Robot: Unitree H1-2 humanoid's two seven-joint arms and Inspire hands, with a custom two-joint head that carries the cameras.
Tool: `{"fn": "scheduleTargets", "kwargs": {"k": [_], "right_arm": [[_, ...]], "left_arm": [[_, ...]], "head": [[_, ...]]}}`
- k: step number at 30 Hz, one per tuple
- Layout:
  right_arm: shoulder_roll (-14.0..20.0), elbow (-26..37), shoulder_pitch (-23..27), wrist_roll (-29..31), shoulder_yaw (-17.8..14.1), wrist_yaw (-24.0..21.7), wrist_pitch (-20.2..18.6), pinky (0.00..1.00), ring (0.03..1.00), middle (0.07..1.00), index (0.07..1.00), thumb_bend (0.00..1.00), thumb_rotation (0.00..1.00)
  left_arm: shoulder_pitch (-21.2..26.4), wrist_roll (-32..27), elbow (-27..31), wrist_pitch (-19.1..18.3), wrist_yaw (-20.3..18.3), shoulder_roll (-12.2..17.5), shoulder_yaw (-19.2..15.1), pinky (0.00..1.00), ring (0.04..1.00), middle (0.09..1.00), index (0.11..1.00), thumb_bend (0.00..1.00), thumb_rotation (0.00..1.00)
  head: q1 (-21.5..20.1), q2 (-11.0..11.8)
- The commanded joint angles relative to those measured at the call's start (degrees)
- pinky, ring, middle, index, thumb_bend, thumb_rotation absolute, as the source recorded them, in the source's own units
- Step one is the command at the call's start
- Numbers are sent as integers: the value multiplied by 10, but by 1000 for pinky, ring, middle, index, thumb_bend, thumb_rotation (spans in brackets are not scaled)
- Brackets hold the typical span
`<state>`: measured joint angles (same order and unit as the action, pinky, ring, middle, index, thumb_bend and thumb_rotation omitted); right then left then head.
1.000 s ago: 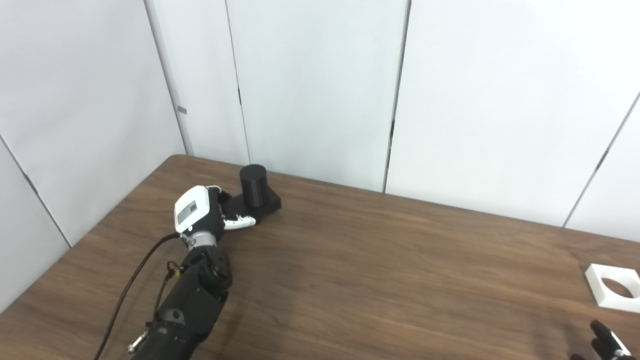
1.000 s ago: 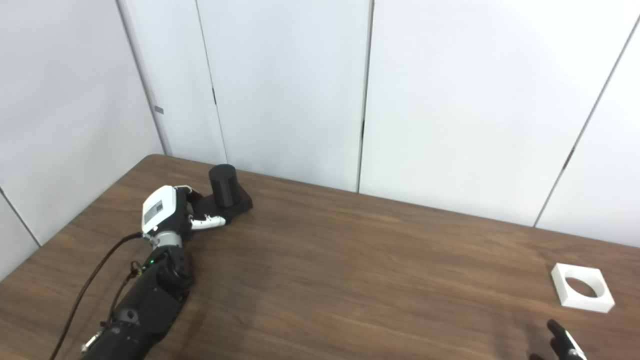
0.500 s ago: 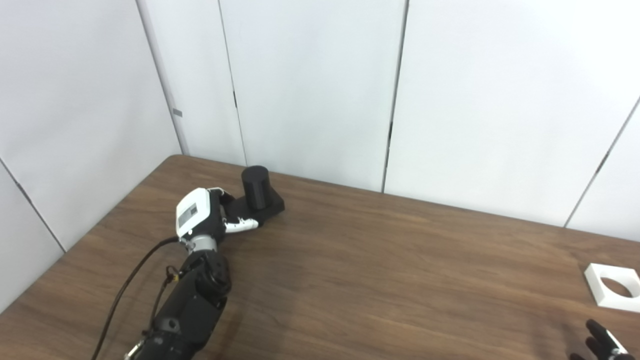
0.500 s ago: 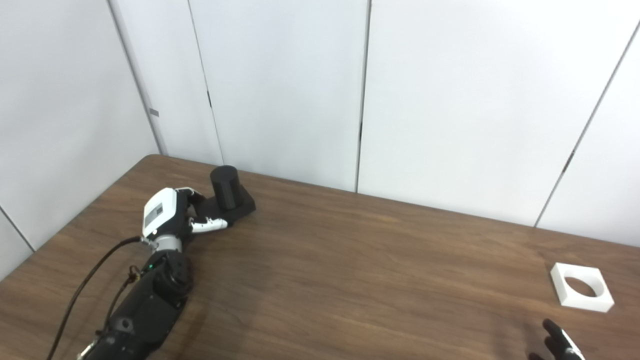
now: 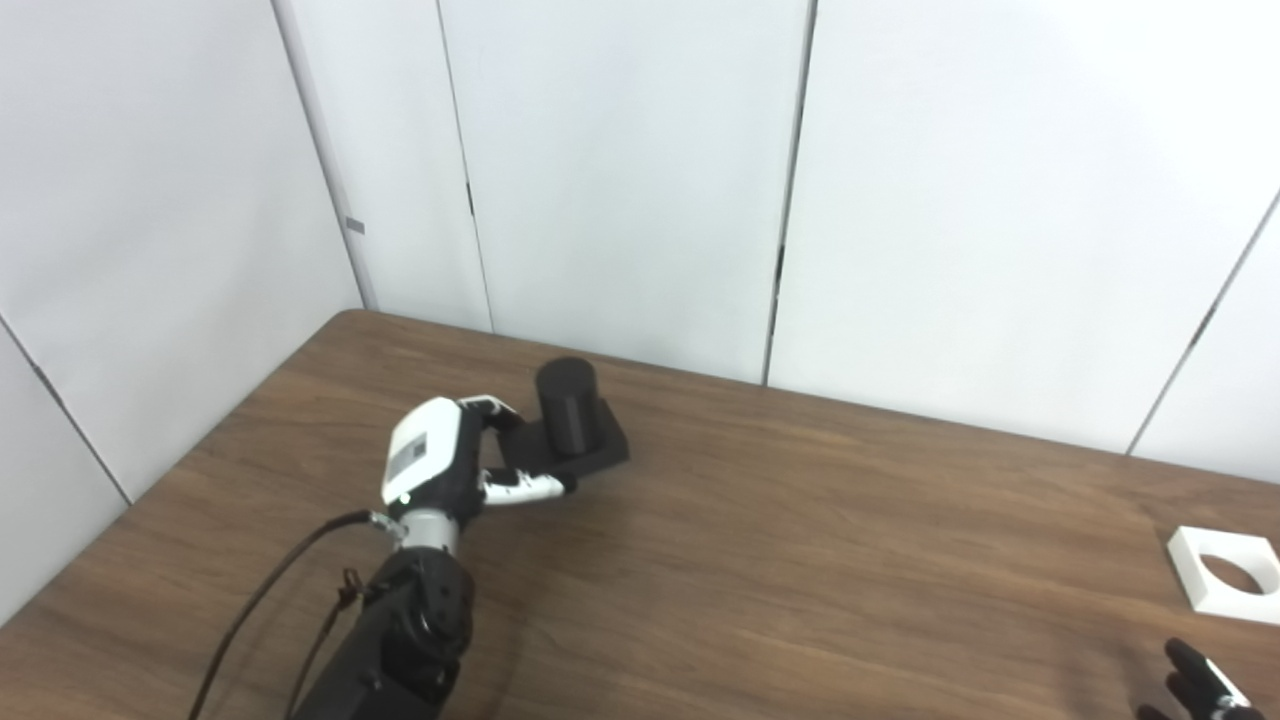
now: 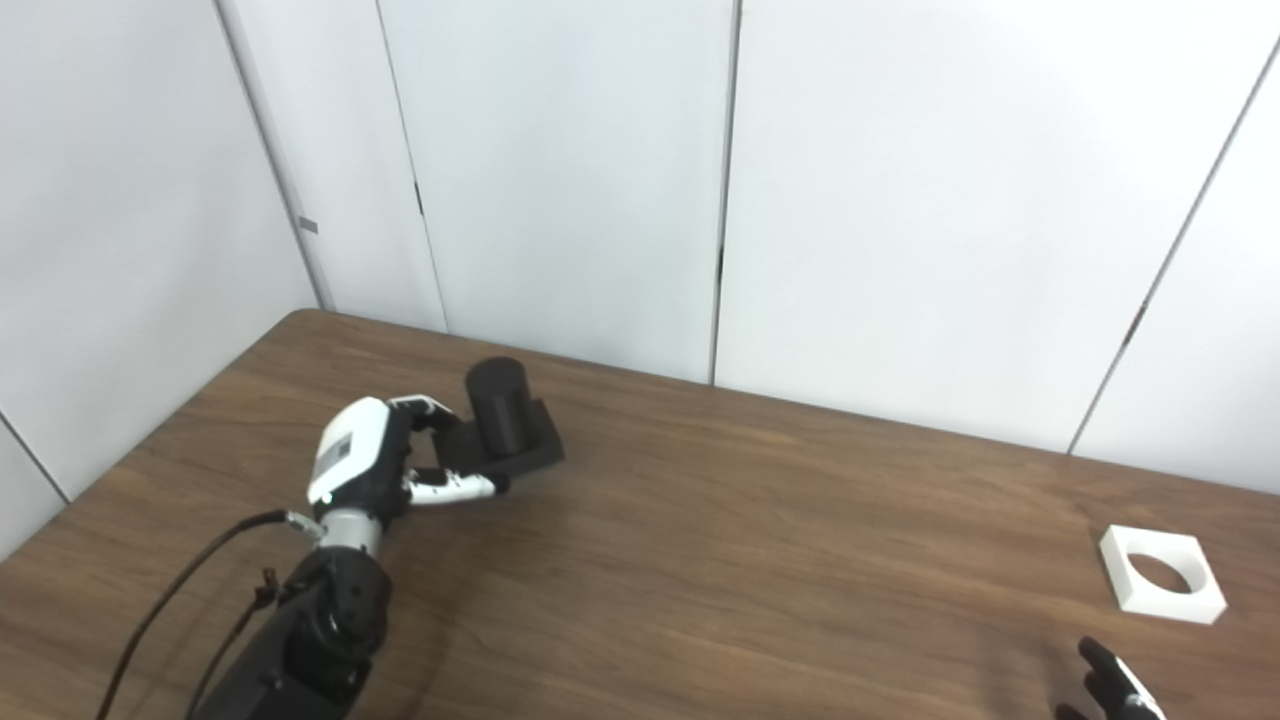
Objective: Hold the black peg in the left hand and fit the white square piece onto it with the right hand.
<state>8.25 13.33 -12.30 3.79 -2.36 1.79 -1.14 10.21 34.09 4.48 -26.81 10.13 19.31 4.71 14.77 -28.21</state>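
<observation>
The black peg [image 5: 567, 402] is a short cylinder standing on a square black base [image 5: 600, 455], at the left of the brown table [image 5: 800, 560]. My left hand [image 5: 440, 468] is shut on the near left edge of that base, fingers over the top and thumb along the front. The white square piece [image 6: 1170, 607], with a round hole, lies flat near the table's right edge. Only the dark fingertips [image 5: 1190, 680] of my right hand show at the bottom right corner, a little in front of the white piece and apart from it.
White wall panels [image 5: 640, 170] stand close behind the table's far edge and along its left side. A black cable [image 5: 260, 600] runs beside my left forearm.
My left hand has carried the black peg to the right and nearer to me, away from the back left corner. The white piece has not moved. The camera shifted slightly.
</observation>
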Motion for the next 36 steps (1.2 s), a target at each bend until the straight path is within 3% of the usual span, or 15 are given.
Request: {"fn": "scheduleTargets", "kwargs": {"k": [1,6,14,17,21,24,28,32,36], "right_arm": [[-14,-9,8,-1,6,-7,-7,898,947,934,845,382,1000],[-14,-10,10,4,8,-10,-8,913,956,940,850,370,1000],[-17,-4,11,-8,13,-5,-5,905,927,912,834,295,1000],[-18,4,10,-30,17,2,-9,936,919,897,829,267,1000],[-20,17,7,-42,22,8,-15,898,912,889,818,238,1000],[-19,25,4,-57,25,13,-19,946,900,869,809,233,1000],[-22,34,0,-54,24,13,-28,880,873,846,794,272,1000],[-23,35,-1,-51,25,14,-27,919,871,841,795,267,1000],[-23,33,-1,-43,26,11,-23,854,857,837,794,290,1000]], "left_arm": [[7,27,43,1,-8,2,5,670,769,698,482,519,52],[-27,60,102,0,-42,-26,26,677,763,711,482,519,52],[-73,99,147,21,-62,-59,68,648,747,703,483,520,50],[-87,112,160,26,-71,-64,83,656,745,704,482,520,51],[-108,105,172,46,-79,-71,94,654,742,705,482,519,50],[-121,105,176,58,-87,-74,100,640,736,701,482,519,51],[-135,99,185,76,-105,-72,108,674,766,718,483,518,50],[-147,86,182,101,-118,-72,113,690,770,723,484,519,46],[-157,77,170,129,-123,-72,123,689,767,731,484,520,46]], "head": [[0,-1],[-7,-3],[-34,-16],[-46,-24],[-75,-41],[-92,-53],[-106,-67],[-112,-76],[-121,-89]]}}
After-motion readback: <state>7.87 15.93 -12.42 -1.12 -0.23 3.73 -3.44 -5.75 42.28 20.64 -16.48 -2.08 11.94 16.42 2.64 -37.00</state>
